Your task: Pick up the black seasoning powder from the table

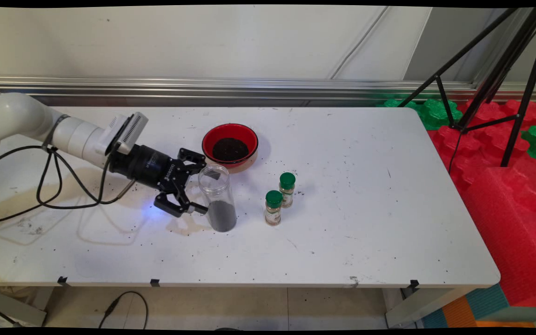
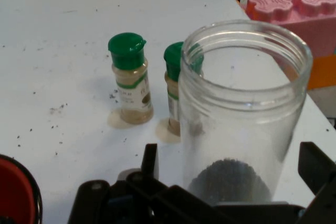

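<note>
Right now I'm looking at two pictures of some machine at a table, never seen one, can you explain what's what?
It's a white robot arm ending in a black two-finger gripper. One picture looks down from above the white table; the other comes from a camera on the hand. The open fingers sit either side of a clear lidless jar with dark grains at the bottom, not yet squeezing. Beside it stand two green-capped spice jars; behind, a red bowl of dark grains.

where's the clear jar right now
In the main view the clear jar stands left of centre on the table, between the open gripper fingers, below the red bowl, left of two spice bottles.
</note>
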Controlling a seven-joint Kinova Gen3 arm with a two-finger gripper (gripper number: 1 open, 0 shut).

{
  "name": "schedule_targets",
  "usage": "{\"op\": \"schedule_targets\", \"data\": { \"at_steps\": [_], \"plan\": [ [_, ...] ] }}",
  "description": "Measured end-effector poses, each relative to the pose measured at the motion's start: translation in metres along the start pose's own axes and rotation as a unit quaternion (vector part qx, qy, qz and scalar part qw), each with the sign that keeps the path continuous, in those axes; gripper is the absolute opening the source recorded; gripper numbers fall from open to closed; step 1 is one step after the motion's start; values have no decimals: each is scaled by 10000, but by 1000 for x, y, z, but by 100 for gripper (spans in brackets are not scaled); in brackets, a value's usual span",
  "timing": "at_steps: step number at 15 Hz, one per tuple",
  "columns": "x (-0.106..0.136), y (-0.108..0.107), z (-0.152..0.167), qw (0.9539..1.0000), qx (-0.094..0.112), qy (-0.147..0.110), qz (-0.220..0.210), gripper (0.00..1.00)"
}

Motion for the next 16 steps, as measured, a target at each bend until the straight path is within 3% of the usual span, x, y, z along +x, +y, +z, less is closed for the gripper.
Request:
{"op": "schedule_targets", "data": {
  "at_steps": [16],
  "plan": [
    [-14, -2, 33, 9997, 93, 135, -167, 100]
  ]
}}
